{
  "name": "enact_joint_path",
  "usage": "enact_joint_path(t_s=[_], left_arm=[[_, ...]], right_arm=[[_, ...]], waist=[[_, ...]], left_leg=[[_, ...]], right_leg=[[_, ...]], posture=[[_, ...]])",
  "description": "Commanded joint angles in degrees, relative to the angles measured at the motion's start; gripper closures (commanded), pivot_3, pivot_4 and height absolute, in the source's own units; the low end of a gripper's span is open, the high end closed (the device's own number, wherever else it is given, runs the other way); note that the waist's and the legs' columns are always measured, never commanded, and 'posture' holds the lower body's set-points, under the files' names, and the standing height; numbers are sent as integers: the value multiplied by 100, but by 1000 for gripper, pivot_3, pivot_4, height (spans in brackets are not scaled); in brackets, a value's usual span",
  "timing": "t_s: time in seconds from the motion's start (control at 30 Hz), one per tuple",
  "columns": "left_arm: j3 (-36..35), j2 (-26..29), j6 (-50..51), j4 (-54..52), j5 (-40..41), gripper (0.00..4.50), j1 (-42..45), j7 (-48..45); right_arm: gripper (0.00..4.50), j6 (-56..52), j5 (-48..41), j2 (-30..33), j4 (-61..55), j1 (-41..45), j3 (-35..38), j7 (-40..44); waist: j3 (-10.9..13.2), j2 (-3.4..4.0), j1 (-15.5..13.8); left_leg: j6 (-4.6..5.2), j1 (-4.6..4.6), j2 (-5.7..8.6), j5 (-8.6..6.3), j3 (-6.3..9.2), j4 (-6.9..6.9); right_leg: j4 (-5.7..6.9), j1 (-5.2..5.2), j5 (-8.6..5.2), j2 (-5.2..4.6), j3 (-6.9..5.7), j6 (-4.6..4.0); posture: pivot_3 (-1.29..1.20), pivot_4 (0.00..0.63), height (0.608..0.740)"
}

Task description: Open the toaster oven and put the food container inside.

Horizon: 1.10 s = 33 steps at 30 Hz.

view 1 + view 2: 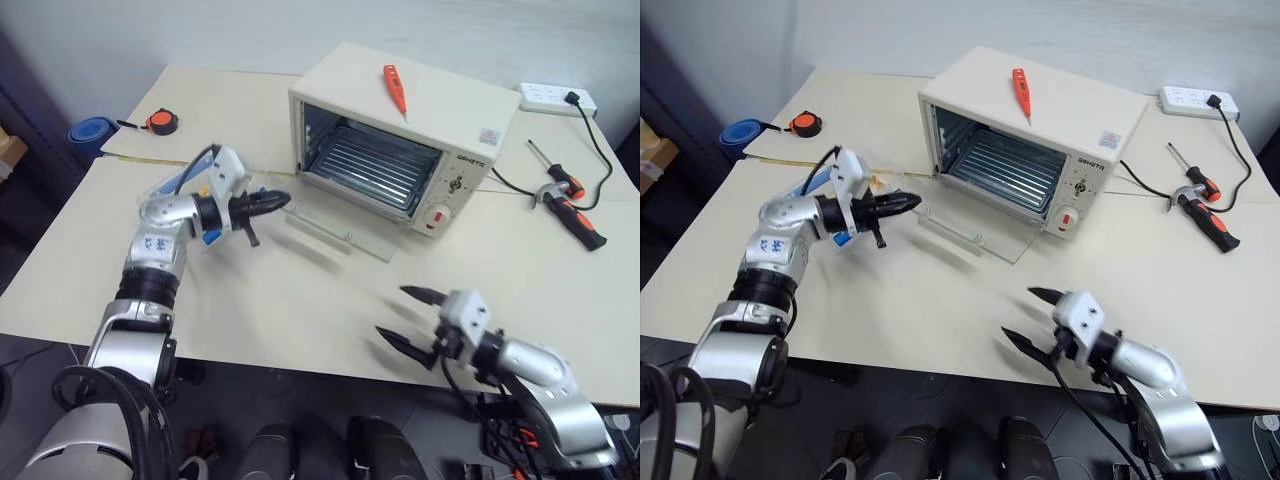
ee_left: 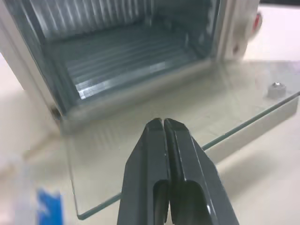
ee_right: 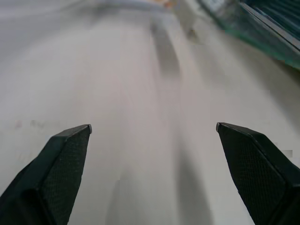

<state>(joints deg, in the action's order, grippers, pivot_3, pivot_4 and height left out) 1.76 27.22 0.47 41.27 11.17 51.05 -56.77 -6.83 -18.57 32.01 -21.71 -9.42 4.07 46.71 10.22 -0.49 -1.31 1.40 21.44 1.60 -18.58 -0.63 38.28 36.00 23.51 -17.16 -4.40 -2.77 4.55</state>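
The cream-white toaster oven (image 1: 400,140) stands at the back of the table. Its glass door (image 1: 340,232) lies dropped open and the wire rack (image 1: 365,165) shows inside. My left gripper (image 1: 285,200) is shut with nothing between its fingers. It points level at the oven, just off the left end of the glass door (image 2: 140,154). The food container (image 1: 877,181), clear with a blue clip (image 2: 49,206), lies on the table beneath that gripper and is mostly hidden by it. My right gripper (image 1: 393,312) hangs open and empty near the table's front edge, well away from the oven.
A red tester pen (image 1: 396,90) lies on the oven's top. A power strip (image 1: 556,98) and red-and-black hand tools (image 1: 575,208) are at the right. An orange tape measure (image 1: 161,122) and a blue roll (image 1: 92,132) are at the far left.
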Motion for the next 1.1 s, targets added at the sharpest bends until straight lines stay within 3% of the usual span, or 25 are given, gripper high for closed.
enact_joint_path(t_s=[0.03,0.17,0.4,0.5,0.6,0.67,0.8,0.87,0.93,1.0,1.1], left_arm=[[87,-26,77,-742,-160,4441,-307,216],[-34,-224,395,-1291,-192,4441,-893,833],[-475,-529,789,-2660,195,4441,-1976,1560],[-1099,-497,1220,-3841,833,3870,-2815,1761],[-1938,-425,1742,-5183,1537,2924,-3961,2084],[-2810,-463,2559,-5942,2086,2335,-4874,2757],[-4247,-797,2940,-6589,2754,1117,-6033,3796],[-4706,-856,3235,-6548,2988,639,-6181,4354],[-4714,-726,3812,-6572,3284,51,-6113,4729],[-4539,-588,4283,-6663,3520,20,-5769,5088],[-4430,-460,4752,-6476,3813,20,-4575,6017]], right_arm=[[0,369,-482,116,-326,-235,600,234],[0,425,-1176,21,-194,-54,957,455],[0,233,-1658,-211,292,1245,728,566],[0,359,-1652,-368,519,1702,614,623],[0,577,-1536,-490,742,1991,459,782],[0,797,-1435,-571,915,2165,352,913],[0,1365,-1155,-722,1333,2433,284,1029],[0,1578,-1081,-719,1446,2471,230,1183],[0,1678,-1049,-701,1482,2473,175,1292],[0,1712,-1026,-673,1493,2472,130,1365],[0,1689,-993,-651,1488,2466,93,1369]], waist=[[3,-6,20],[3,-5,31],[1,-4,54],[1,-3,99],[1,-3,162],[1,-2,154],[2,-2,116],[2,-3,29],[1,-3,-21],[1,-3,-33],[-1,-8,-46]], left_leg=[[1,-5,0,1,-1,1],[-1,-20,-4,2,-5,-2],[-3,-20,-5,3,0,-1],[-5,-18,-8,2,1,-12],[-7,-15,-12,0,2,-20],[-7,-15,-13,-2,5,-18],[2,-28,-13,-6,4,-12],[6,-26,-10,-9,13,-9],[7,-28,-7,-9,16,-7],[8,-28,-5,-10,20,-7],[9,-25,0,-10,24,-3]], right_leg=[[-1,-2,0,-1,4,1],[-3,-5,0,-1,11,1],[-3,-3,0,-6,10,0],[-1,-2,0,-5,10,0],[-2,1,0,-4,10,0],[-6,-2,0,-4,8,-1],[-19,-14,-2,-10,11,-4],[-23,-18,-2,-13,6,-5],[-20,-20,-3,-14,5,-6],[-18,-22,-3,-17,5,-6],[-15,-22,-3,-19,2,-7]], posture=[[0,150,740],[0,150,740],[0,150,740],[0,150,740],[0,150,740],[0,150,740],[0,150,740],[0,150,740],[0,150,740],[0,150,740],[0,150,740]])
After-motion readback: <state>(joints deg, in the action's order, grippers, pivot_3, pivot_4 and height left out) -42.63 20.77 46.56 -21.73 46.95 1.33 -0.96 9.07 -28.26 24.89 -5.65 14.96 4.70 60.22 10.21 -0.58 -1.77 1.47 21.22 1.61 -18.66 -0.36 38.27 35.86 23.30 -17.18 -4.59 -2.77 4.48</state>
